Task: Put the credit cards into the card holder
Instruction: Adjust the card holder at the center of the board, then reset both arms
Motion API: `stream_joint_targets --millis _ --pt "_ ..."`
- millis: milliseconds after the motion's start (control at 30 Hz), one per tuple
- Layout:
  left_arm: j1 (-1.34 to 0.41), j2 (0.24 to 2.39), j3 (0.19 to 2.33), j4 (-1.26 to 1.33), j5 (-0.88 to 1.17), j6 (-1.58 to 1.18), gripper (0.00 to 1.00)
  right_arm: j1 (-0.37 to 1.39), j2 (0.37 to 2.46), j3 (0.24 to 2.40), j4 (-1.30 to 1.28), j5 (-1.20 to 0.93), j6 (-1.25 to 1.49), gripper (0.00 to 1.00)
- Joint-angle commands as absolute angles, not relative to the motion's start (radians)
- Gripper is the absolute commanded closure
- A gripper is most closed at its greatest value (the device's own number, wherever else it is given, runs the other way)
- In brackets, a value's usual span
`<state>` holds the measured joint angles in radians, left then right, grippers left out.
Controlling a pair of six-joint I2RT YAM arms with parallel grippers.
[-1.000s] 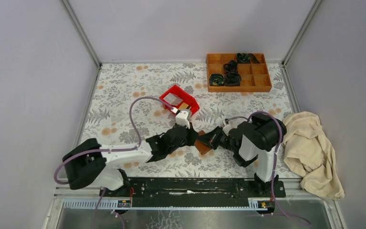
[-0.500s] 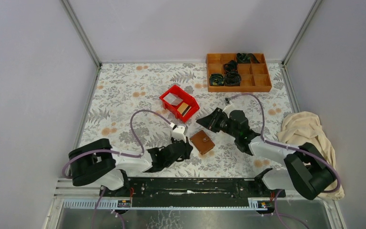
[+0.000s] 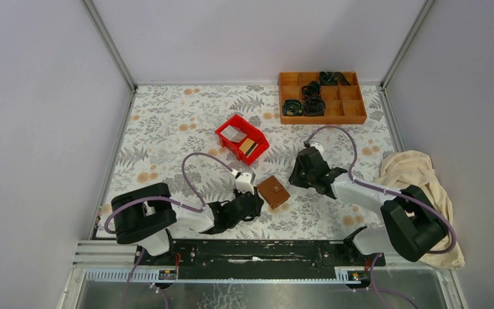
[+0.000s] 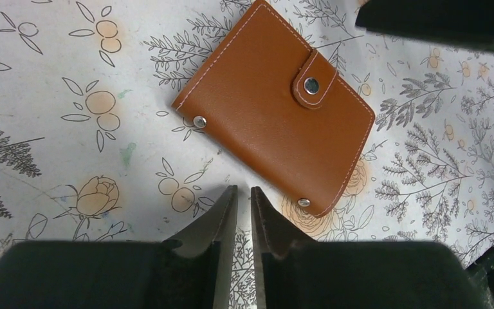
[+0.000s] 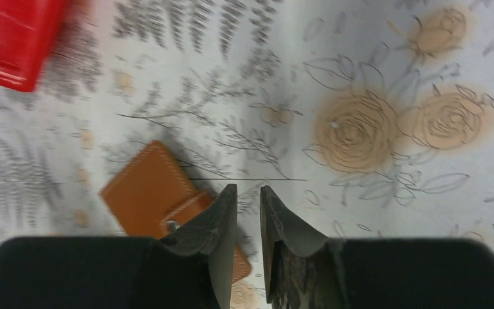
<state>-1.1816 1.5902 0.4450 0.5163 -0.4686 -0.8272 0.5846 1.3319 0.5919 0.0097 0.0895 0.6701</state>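
L arm folded low by its base, L gripper [image 4: 243, 190] aimed at the near-left edge of the card holder [image 4: 273, 106], jaws empty & almost pressed together, just a slit btwn them. Holder lies flat on the floral cloth [image 3: 167, 129], closed w/ snap strap done up. R arm reaches in w/ bent elbow, R gripper [image 5: 247, 188] tipped down just beside its far-right side, jaws likewise near-closed on nothing. Farther back, white credit card [image 3: 233, 133] & gold-tan credit card [image 3: 249, 144] lie side by side in the red bin [image 3: 226, 124], apart from the holder.

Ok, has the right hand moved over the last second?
Yes. The right hand has pulled off the card holder, going right and slightly up the table, toward the orange tray. There is now a gap between it and the card holder.
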Motion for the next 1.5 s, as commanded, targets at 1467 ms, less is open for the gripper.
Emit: stream_joint_targets --millis 1467 --pt "-1.085 1.280 0.452 0.161 -0.734 -0.823 0.51 0.890 1.252 0.616 -0.181 0.563 0.653 0.64"
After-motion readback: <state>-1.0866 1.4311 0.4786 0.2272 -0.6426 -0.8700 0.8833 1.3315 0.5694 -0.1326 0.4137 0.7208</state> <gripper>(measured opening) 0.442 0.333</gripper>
